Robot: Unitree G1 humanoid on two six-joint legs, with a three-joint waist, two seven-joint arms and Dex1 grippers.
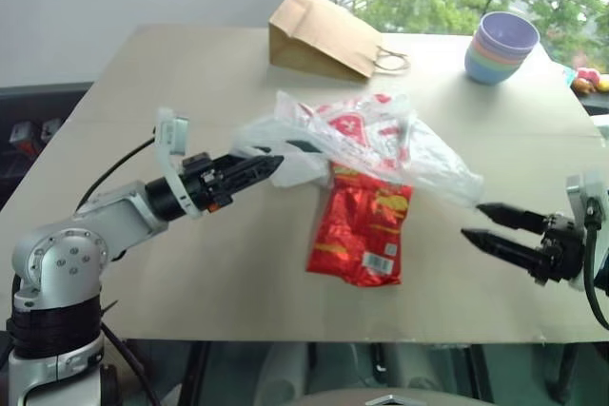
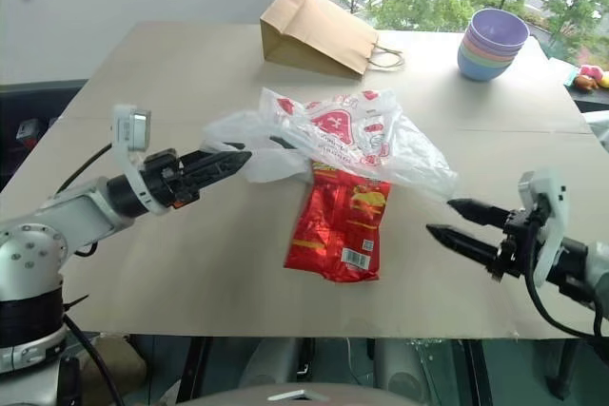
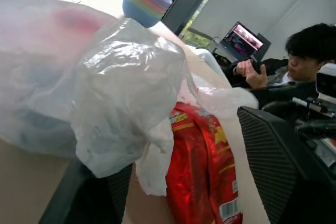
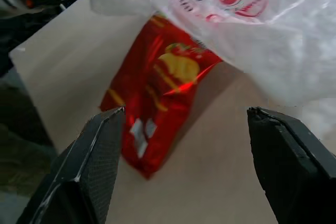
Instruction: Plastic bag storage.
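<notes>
The crinkly translucent white plastic bag (image 2: 347,140) is draped over a red foil snack packet (image 2: 338,225); it is flanked by the left gripper (image 2: 228,161) and the right gripper (image 2: 457,221), both spread apart and empty.

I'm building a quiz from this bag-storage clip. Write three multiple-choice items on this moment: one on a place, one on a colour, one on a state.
1. Where does the plastic bag lie?
A. inside the paper bag
B. draped over the top of the snack packet
C. under the bowls

2. What colour is the snack packet?
A. red
B. green
C. blue

3. How do the right gripper jaws stand?
A. shut on the packet
B. shut on the bag
C. open, holding nothing

Key: 1 B, film covers the packet's upper end; 2 A, shiny red foil; 3 C, both fingers spread apart over bare table.
</notes>
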